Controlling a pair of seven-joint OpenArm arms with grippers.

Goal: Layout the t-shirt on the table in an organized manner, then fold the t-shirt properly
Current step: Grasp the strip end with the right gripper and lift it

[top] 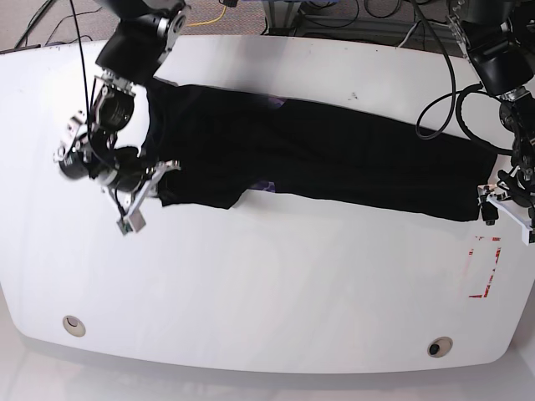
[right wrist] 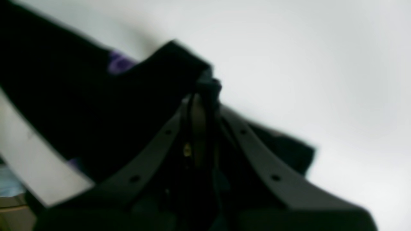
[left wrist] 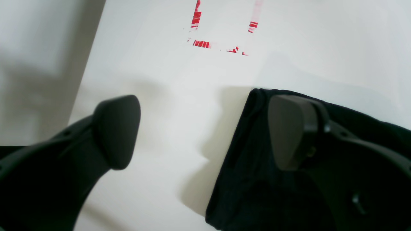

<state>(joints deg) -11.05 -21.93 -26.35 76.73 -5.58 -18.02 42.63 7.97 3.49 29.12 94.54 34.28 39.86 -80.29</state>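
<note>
The black t-shirt (top: 334, 159) lies stretched in a long band across the white table (top: 267, 292), from far left to the right edge. At its left end, my right gripper (top: 165, 174) is shut on a raised fold of the cloth. In the right wrist view the right gripper (right wrist: 202, 86) pinches that fold, with a purple patch (right wrist: 118, 62) showing beside it. My left gripper (left wrist: 205, 131) stands open at the shirt's right corner (left wrist: 244, 166). One of its fingers (left wrist: 292, 131) hovers over the cloth and the other is over bare table (left wrist: 160, 80).
A red rectangular outline (top: 485, 267) is marked just in front of the shirt's right end, also seen as red outline (left wrist: 221, 48). Two small round holes (top: 73, 324) (top: 439, 345) sit near the front edge. Cables (top: 443, 92) trail over the back right.
</note>
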